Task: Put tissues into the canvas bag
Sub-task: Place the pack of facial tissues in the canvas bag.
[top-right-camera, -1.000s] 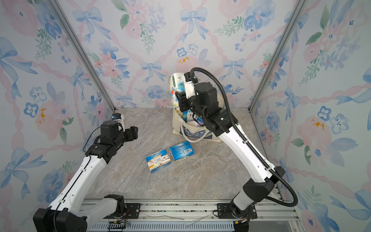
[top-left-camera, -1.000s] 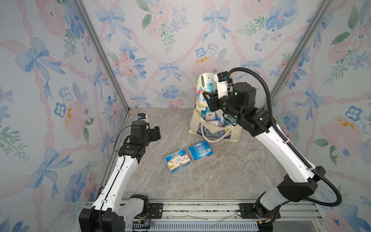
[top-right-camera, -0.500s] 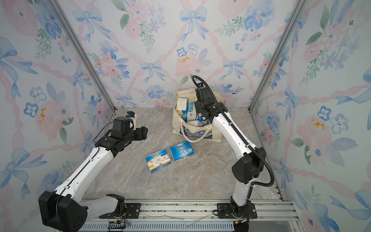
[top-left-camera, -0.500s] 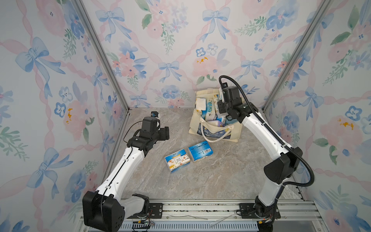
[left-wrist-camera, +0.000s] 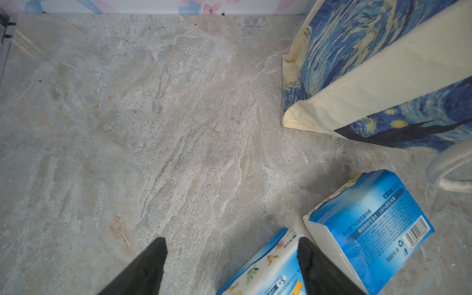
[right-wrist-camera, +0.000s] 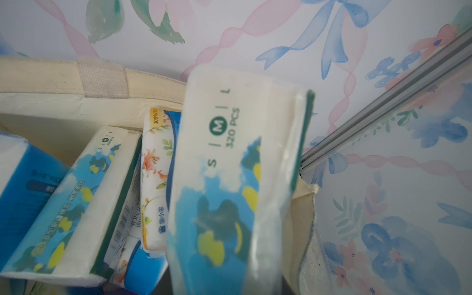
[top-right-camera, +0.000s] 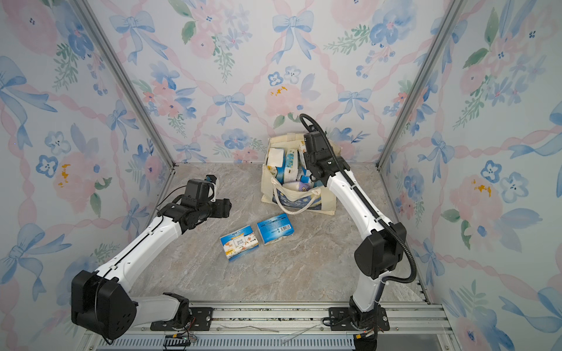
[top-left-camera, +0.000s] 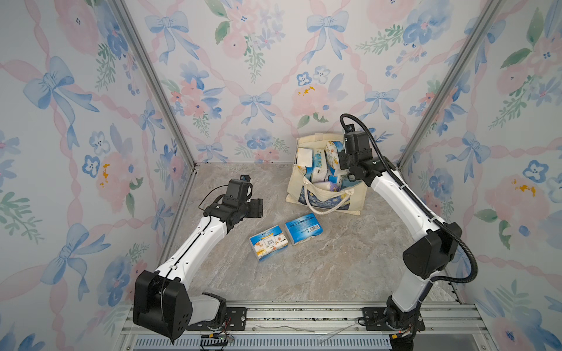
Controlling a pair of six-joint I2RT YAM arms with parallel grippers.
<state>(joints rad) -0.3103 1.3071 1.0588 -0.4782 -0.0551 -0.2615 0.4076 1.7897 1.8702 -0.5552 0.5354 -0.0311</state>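
Cream canvas bag (top-left-camera: 331,200), blue-yellow swirls; blue-and-white tissues (top-left-camera: 303,228); floral walls (top-left-camera: 258,76)

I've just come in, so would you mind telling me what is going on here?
The canvas bag is being filled. The right hand holds a tissue pack in the bag's mouth, beside several packs already inside. The left hand hangs open and empty above the table, near a floral pack and a blue pack lying outside the bag.

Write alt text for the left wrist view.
The left pincer, open and empty, hovers over a marble table, partly hiding a floral tissue pack. A blue barcoded pack lies beside it, near the canvas bag's blue swirl-printed corner.
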